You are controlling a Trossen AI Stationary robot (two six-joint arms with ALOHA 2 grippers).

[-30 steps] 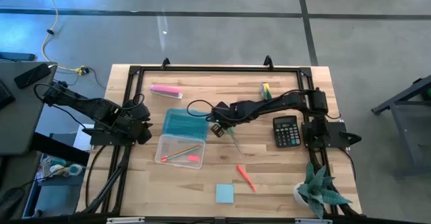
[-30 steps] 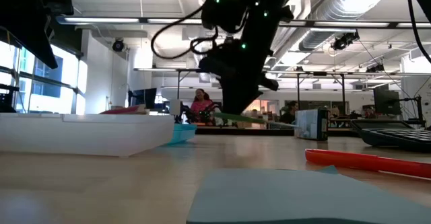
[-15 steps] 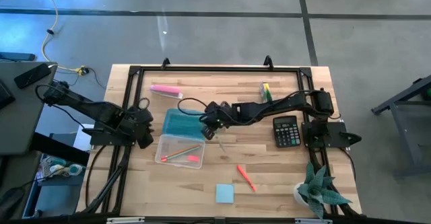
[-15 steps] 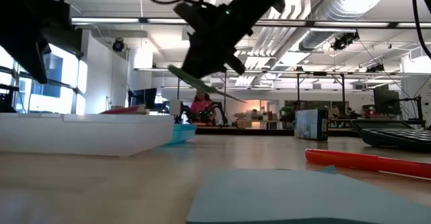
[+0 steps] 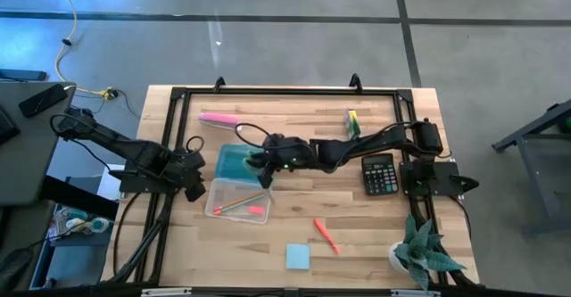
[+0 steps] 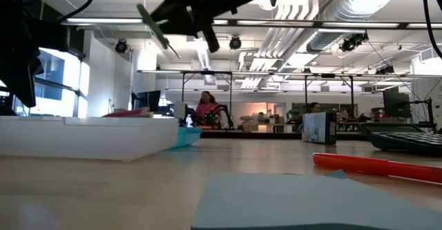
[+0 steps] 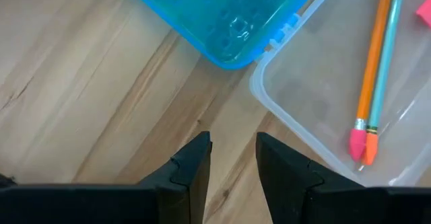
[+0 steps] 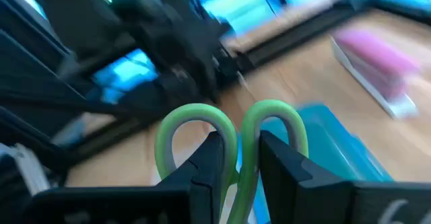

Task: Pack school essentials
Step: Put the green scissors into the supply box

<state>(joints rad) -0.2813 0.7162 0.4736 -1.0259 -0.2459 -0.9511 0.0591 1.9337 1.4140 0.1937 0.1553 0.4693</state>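
One right pincer (image 8: pixel 237 158) grips the green-handled scissors (image 8: pixel 229 133), loops pointing forward, blades hidden behind.

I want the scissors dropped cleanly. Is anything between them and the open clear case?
Nothing visible blocks the way. The right gripper holds the green-handled scissors in the air above the blue lid, beside the clear case. The case holds only pencils and an eraser, with bare room left.

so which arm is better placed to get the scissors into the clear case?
Right. The right gripper already holds the green-handled scissors, lifted over the blue lid next to the clear case. The left gripper sits empty beside the case.
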